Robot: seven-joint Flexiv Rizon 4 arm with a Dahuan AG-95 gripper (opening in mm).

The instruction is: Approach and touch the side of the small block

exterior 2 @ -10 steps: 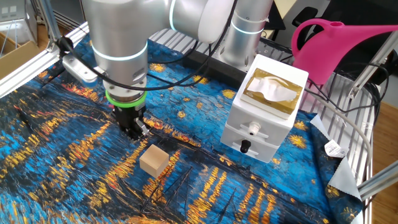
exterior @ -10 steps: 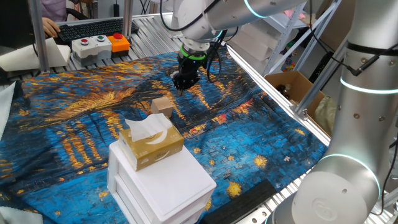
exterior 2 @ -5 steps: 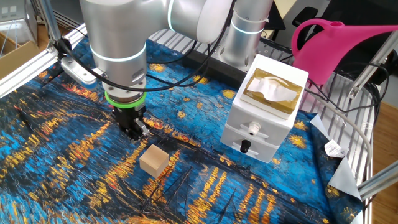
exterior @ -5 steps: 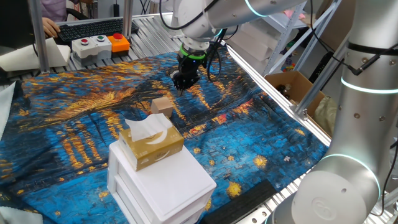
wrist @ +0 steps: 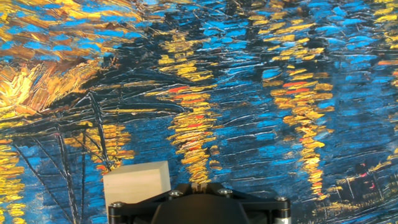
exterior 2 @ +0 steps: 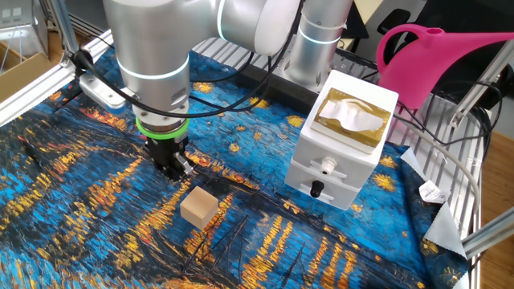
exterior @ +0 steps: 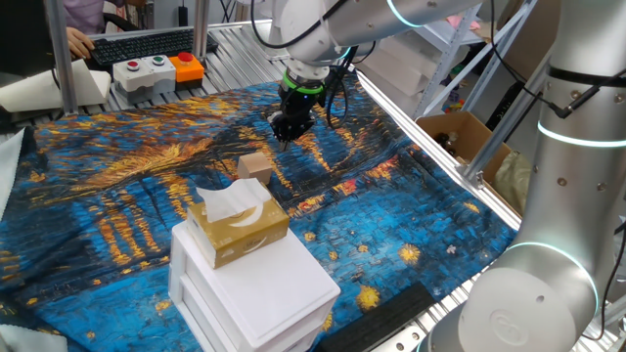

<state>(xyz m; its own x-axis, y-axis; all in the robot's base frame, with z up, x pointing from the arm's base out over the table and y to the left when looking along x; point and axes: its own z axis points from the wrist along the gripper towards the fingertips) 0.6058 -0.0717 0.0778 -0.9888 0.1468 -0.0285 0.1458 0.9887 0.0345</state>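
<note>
The small block (exterior: 255, 167) is a plain light-tan cube on the blue and gold painted cloth. It also shows in the other fixed view (exterior 2: 198, 206) and at the bottom left of the hand view (wrist: 137, 182). My gripper (exterior: 284, 132) hangs low over the cloth, a short way from the block and apart from it. In the other fixed view my gripper (exterior 2: 173, 166) stands just up and left of the block. In the hand view the fingertips (wrist: 200, 184) sit pressed together, shut on nothing, with the block to their left.
A large white drawer box (exterior: 256, 288) with a yellow-gold tissue box (exterior: 238, 224) on top stands near the block. A button box (exterior: 156, 71) sits at the far table edge. A pink watering can (exterior 2: 438, 60) and a cardboard box (exterior: 460, 137) lie off the table's sides.
</note>
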